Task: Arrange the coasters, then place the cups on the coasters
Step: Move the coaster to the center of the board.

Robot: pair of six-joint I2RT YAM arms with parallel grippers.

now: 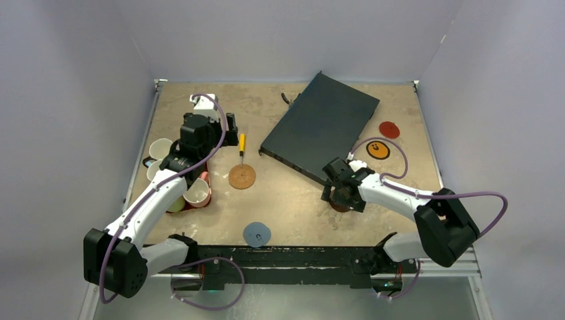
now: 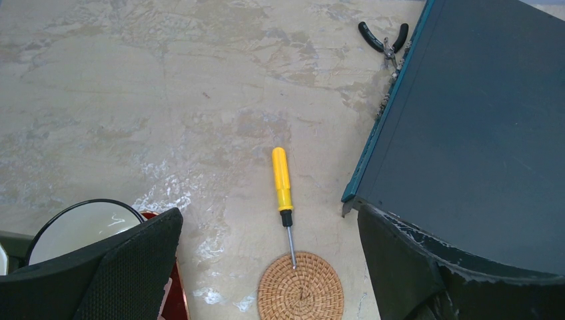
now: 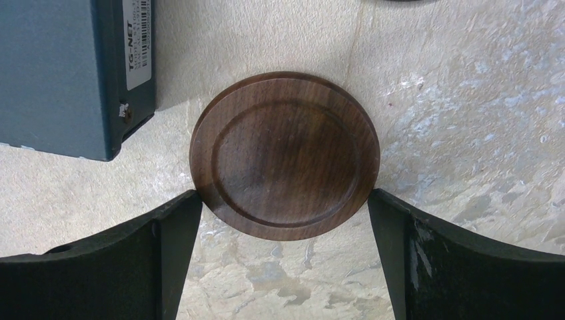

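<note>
A tan cork coaster (image 1: 242, 177) lies mid-table, and in the left wrist view this cork coaster (image 2: 301, 288) sits low between the fingers of my open left gripper (image 2: 270, 267), which hovers above it. Over a dark brown coaster (image 3: 285, 155) my right gripper (image 3: 285, 260) stands open, its fingertips flanking the disc's near edge. From above, that right gripper (image 1: 336, 190) hides most of the brown coaster (image 1: 340, 207). Blue-grey (image 1: 256, 234), orange (image 1: 378, 149) and red (image 1: 389, 129) coasters lie apart. Several cups (image 1: 198, 193) crowd the left side under my left gripper (image 1: 200, 143); a cream-lined cup (image 2: 80, 230) shows beside the left finger.
A large dark box (image 1: 320, 127) lies slantwise at the back centre, its corner (image 3: 60, 73) close to the brown coaster. A yellow screwdriver (image 2: 282, 180) rests its tip on the cork coaster. Black pliers (image 2: 383, 40) lie by the box. A dark red tray (image 1: 206, 198) sits under the cups.
</note>
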